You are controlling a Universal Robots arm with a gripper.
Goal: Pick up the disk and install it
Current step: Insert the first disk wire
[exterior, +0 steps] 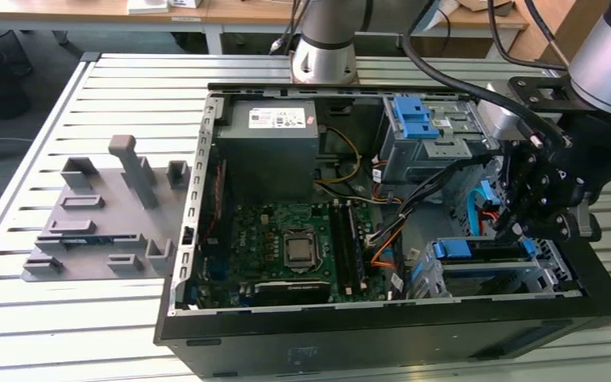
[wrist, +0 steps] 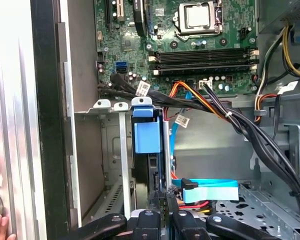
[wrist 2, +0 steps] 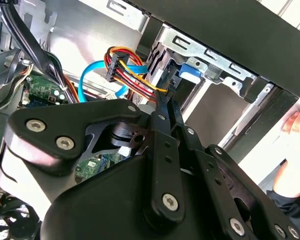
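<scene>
Installation looks nearly finished: disk stands on edge in the drive cage by the case's front wall, gripper just beside it with fingers drawn together, apparently gripping nothing, so remaining work calls for checking full seating.

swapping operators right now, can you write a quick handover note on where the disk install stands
End effector: down inside the open computer case, at the drive cage on the exterior view's right; it is shut.
Disk: standing on edge in a cage slot, its blue bracket showing in the first wrist view.
Done: disk is off the table and in the slot.
Left: confirm it is fully seated; the pictures do not settle that. A hand is at the case edge.
</scene>
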